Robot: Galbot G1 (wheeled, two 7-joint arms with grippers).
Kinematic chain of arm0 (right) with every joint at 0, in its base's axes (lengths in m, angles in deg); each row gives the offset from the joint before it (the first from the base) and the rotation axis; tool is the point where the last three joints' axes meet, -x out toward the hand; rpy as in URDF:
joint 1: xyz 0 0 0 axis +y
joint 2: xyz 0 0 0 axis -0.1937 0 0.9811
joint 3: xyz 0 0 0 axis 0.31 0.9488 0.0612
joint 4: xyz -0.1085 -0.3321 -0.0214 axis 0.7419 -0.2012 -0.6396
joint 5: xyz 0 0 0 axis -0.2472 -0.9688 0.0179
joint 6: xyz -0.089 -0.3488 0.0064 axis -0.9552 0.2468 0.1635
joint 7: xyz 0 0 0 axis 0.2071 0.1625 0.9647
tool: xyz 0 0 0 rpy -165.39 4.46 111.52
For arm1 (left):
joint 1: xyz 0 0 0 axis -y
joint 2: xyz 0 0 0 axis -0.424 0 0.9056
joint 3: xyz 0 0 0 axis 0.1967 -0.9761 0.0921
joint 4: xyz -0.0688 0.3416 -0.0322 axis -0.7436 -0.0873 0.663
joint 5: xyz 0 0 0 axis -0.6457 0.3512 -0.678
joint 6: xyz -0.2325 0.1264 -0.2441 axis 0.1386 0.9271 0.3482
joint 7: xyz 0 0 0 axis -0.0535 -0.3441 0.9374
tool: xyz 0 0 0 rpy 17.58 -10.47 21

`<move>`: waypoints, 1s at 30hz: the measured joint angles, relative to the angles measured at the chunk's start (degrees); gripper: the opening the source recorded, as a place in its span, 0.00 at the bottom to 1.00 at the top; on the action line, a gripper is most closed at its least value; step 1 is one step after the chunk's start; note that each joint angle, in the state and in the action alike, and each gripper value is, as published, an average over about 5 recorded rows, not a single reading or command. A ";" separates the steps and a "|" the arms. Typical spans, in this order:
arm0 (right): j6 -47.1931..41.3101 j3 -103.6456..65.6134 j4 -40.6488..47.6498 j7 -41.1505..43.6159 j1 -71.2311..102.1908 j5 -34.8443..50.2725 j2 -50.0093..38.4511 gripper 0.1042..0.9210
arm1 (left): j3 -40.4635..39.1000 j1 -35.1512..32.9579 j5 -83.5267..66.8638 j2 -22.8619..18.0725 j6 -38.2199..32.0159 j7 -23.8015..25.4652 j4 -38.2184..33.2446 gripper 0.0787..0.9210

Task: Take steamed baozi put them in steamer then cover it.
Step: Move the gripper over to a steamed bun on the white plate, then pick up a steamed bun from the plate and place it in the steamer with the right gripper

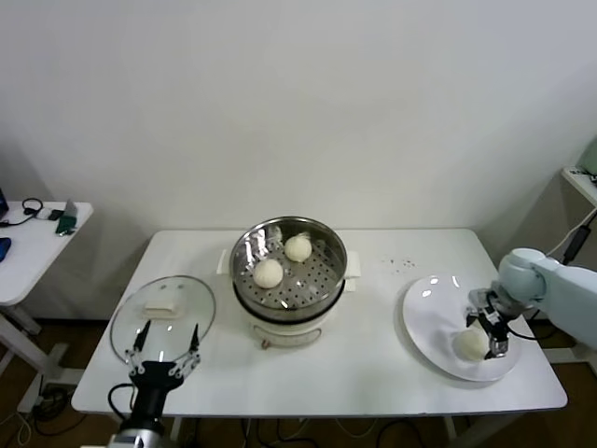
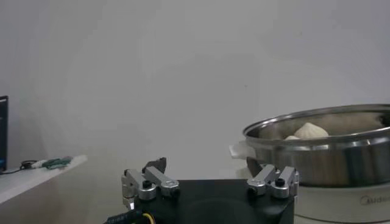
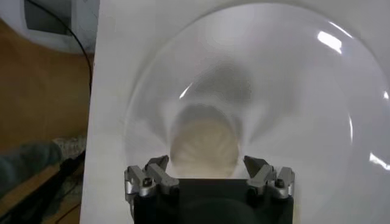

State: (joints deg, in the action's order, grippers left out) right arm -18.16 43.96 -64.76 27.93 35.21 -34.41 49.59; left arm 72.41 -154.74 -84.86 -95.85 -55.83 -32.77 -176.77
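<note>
We are at the loading step: two steamed baozi [image 1: 283,260] already sit on the perforated tray of the steamer [image 1: 289,280] at the middle of the worktop [image 1: 373,373], and a third baozi [image 1: 470,343] lies on the white plate [image 1: 429,313] at our right. Our right end effector [image 1: 492,334] hangs right over that bun with its fingers spread to either side and not yet pinching it. We judge the next move to be a short descent and a gentle squeeze, since soft dough dents easily, then a lift clear of the steamer's steel wall. Our left end effector [image 1: 168,350] waits spread at the near edge, just before the glass cover [image 1: 163,313] lying flat left of the steamer. Nothing stands between plate and steamer.
</note>
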 measured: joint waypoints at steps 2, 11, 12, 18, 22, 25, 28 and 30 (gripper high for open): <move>0.10 -0.38 0.32 0.03 0.52 -0.40 0.34 0.88 | 0.08 0.00 0.01 0.04 0.01 -0.01 -0.01 0.88; 0.48 -1.34 0.61 0.31 1.67 -1.36 0.79 0.84 | 0.52 -0.24 -0.01 0.21 0.05 -0.10 -0.12 0.88; 0.50 -1.37 0.59 0.33 1.67 -1.41 0.78 0.82 | 0.50 -0.26 -0.01 0.21 0.06 -0.11 -0.15 0.88; 0.60 -1.22 0.46 0.55 1.17 -1.61 0.77 0.75 | 0.21 -0.36 0.06 0.08 0.07 -0.15 -0.31 0.88; 0.79 -0.73 0.47 0.83 0.39 -1.59 0.79 0.72 | 0.23 -0.66 0.08 0.03 -0.01 -0.21 -0.52 0.88; 1.15 -0.12 0.31 1.14 -0.71 -1.30 1.04 0.71 | 0.29 -0.90 0.06 0.03 -0.11 -0.23 -0.65 0.88; 1.77 1.27 0.08 1.47 -2.95 -0.74 1.45 0.71 | 0.29 -1.04 -0.01 0.03 -0.17 -0.25 -0.71 0.88; 2.42 2.85 -0.05 1.75 -5.31 -0.17 1.88 0.71 | 0.27 -1.12 -0.04 0.03 -0.23 -0.27 -0.71 0.88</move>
State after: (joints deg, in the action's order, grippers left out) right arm -15.74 46.80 -64.81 29.68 29.90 -34.58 51.47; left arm 72.68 -155.86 -84.90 -95.82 -56.06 -33.04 -177.48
